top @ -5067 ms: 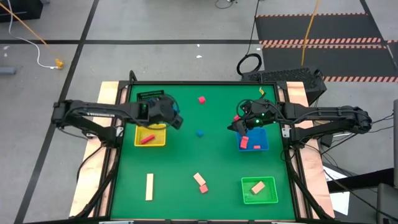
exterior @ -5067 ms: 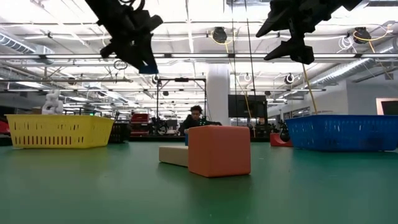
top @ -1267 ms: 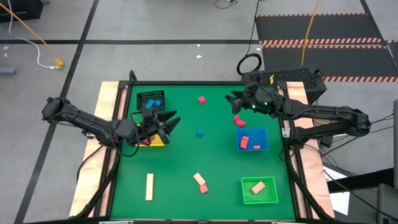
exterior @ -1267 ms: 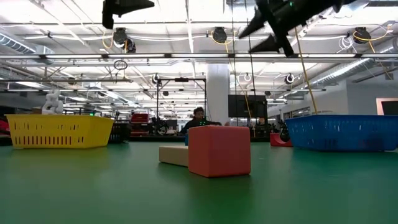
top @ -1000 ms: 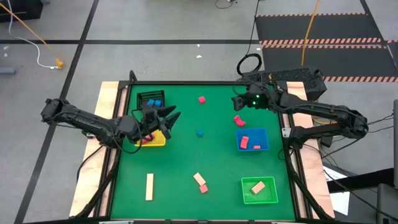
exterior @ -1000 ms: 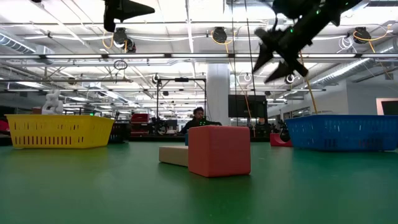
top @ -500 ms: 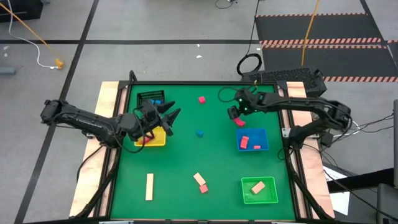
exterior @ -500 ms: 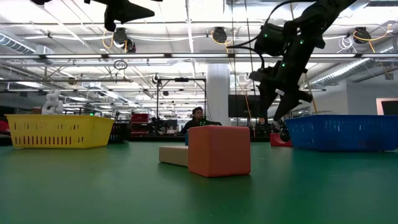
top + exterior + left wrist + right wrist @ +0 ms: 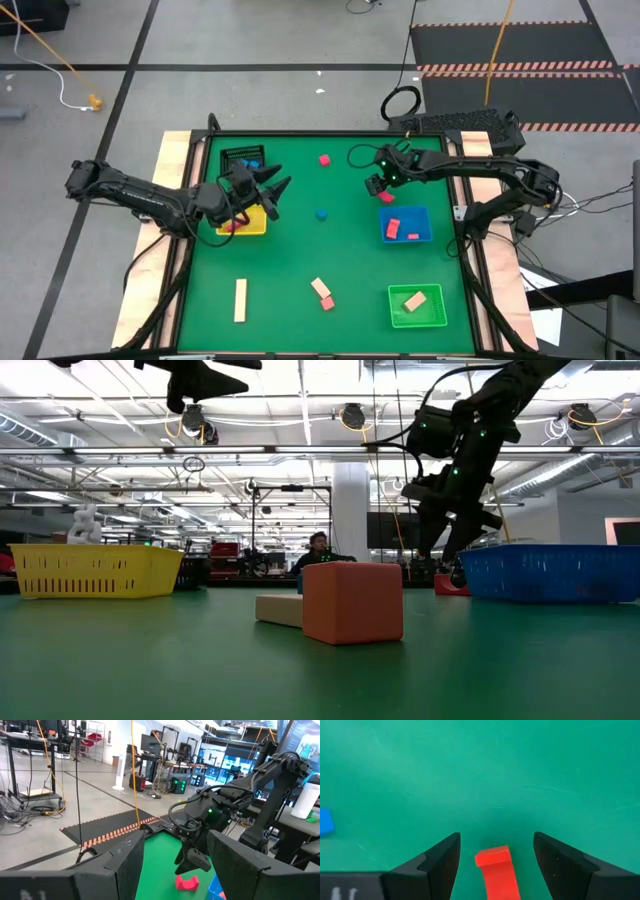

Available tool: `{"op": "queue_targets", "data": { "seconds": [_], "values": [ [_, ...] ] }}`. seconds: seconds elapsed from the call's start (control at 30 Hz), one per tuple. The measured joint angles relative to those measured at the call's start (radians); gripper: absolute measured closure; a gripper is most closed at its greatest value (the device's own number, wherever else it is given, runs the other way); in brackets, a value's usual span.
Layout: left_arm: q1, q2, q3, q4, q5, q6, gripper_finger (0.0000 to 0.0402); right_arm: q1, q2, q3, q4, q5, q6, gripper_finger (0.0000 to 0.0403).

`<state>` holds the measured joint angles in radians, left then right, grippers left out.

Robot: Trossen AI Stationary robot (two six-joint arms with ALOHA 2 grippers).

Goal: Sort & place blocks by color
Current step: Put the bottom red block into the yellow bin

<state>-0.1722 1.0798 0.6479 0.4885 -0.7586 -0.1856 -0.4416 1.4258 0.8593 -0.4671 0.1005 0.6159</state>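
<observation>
My right hand (image 9: 376, 186) is spread wide and holds nothing; in my wrist view its two fingers (image 9: 440, 862) stand on either side of a red block (image 9: 496, 868), apart from it, with green surface (image 9: 480, 775) showing between. That red block (image 9: 386, 195) lies just off the far edge of the blue tray (image 9: 425, 237), which holds two more red pieces (image 9: 393, 229). A blue block (image 9: 325, 822) lies off to one side of my right fingers; from above it sits well out from the blue tray, toward the middle of the surface (image 9: 321, 213). Another red block (image 9: 324, 160) lies farther from the blue tray, near the far edge.

My left hand (image 9: 272, 188) is raised clear of the surface, fingers (image 9: 122, 865) parted and empty, on the opposite side from the blue tray, over the yellow tray (image 9: 256, 226), which holds a red piece (image 9: 232, 226). A black basket (image 9: 243, 158) sits just beyond it.

On the near side of the blue tray, the green tray (image 9: 440, 316) holds a tan block (image 9: 414, 299). Away from it lie a pink and tan pair (image 9: 322, 293) touching, and a tan bar (image 9: 240, 300) beyond them.
</observation>
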Motion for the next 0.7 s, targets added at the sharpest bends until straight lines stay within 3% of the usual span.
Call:
{"op": "queue_targets", "data": {
  "seconds": [0.2,0.4,0.7],
  "values": [
    [0.000,0.000,0.000,0.000,0.000,0.001,0.0183,0.006,0.000,0.000,-0.012,-0.080,-0.017,0.0160],
    [0.003,0.000,0.000,0.000,0.000,0.017,0.0183,0.032,0.000,-0.019,0.002,-0.042,-0.139,0.0160],
    [0.003,0.000,0.000,0.000,0.000,0.026,0.0183,0.031,0.000,-0.158,0.149,-0.023,-0.084,0.0161]
  ]
}}
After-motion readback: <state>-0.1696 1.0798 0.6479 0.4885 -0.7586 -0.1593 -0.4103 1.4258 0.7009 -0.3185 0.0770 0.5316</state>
